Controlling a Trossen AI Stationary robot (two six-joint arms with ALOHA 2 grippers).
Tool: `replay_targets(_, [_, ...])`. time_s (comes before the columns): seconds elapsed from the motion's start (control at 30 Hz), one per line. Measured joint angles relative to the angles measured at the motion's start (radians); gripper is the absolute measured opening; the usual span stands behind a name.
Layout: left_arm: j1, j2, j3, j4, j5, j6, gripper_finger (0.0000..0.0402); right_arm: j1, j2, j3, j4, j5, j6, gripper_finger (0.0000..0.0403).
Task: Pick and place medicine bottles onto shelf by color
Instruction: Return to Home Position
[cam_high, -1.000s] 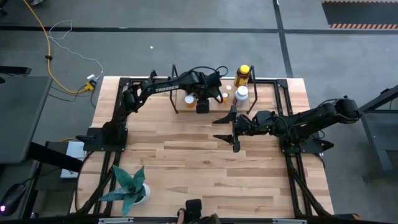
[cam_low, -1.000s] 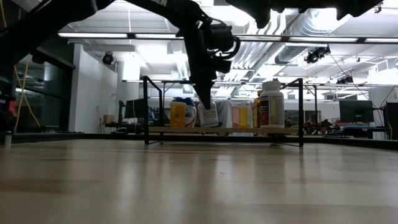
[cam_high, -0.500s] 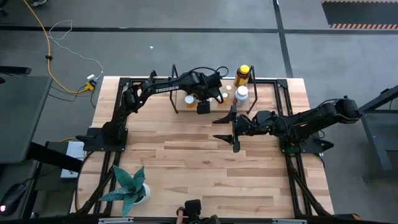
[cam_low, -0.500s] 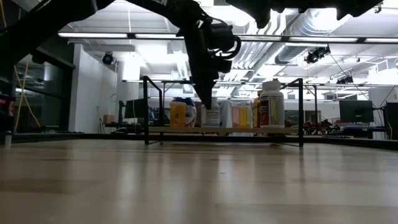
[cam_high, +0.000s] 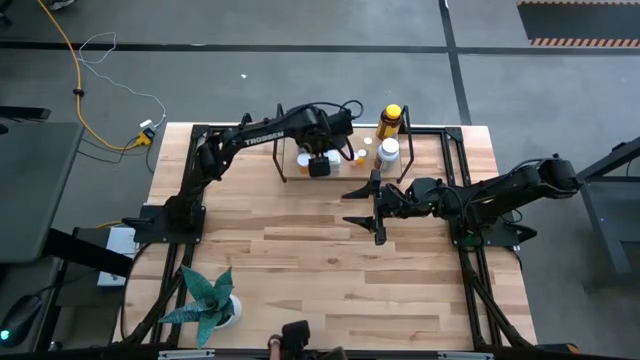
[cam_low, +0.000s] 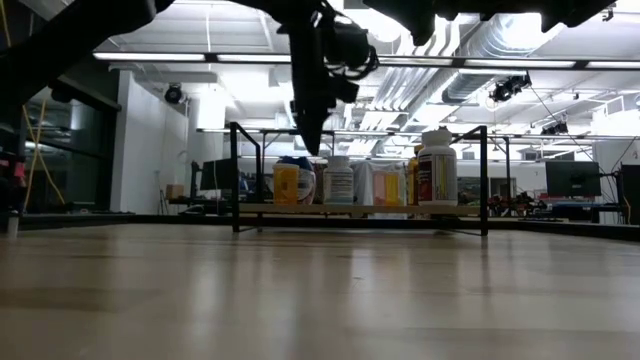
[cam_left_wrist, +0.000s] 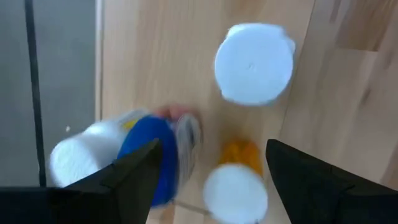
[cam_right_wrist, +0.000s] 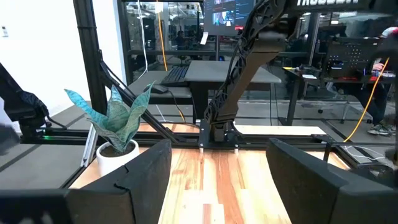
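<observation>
From above, the low light-wood shelf on thin black legs stands at the far edge of the pale wooden worktop. The left pincer hangs over the shelf. The tall amber bottle with a yellow cap and the white-capped bottle stand at the shelf's right end. The right pincer is spread wide over mid-worktop, holding nothing. A potted green plant sits at the near left corner.

At table height, the medicine bottles line the shelf, among them a yellow-labelled bottle and a tall white bottle. The left pincer hangs above them, clear of their caps.

In the left wrist view its fingers are well apart and empty above a blue-capped bottle and a round white cap.

The right wrist view shows parted, empty fingers facing the plant.
</observation>
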Motion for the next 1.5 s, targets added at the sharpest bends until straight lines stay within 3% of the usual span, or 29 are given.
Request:
replay_targets(0.13, [0.004,-0.002,0.056,-0.09,-0.003,-0.059,0.0278,0.0,0.0,0.0,0.0,0.0,0.0,0.0255])
replay_targets(0.33, [0.021,-0.084,0.059,-0.077,0.016,-0.152,0.0278,0.0,0.0,0.0,-0.011,0.0,0.0,0.0255])
replay_targets(0.53, [0.008,-0.217,0.044,0.026,0.016,-0.215,0.0278,0.0,0.0,0.0,-0.011,0.0,0.0,0.0255])
replay_targets(0.7, [-0.02,-0.373,-0.064,0.206,0.02,-0.224,0.0278,0.0,0.0,0.0,-0.013,0.0,0.002,0.0255])
replay_targets(0.97, [-0.051,-0.686,-0.423,0.514,0.049,-0.198,0.0278,0.0,0.0,0.0,-0.016,0.0,0.023,0.0255])
replay_targets(1.5, [-0.076,-1.305,-1.338,1.309,0.292,-0.236,0.0278,0.0,0.0,0.0,-0.019,0.0,0.023,0.0255])
